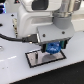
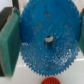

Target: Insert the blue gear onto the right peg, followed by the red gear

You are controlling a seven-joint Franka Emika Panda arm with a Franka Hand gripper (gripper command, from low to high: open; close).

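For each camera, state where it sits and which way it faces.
Exterior view: off the arm, above the table, looking down at the plate; shows the arm and tool holding the blue gear.
Wrist view: on the wrist, looking along the tool's green fingers at the blue gear; the red gear shows beyond.
Shared: the blue gear and tool.
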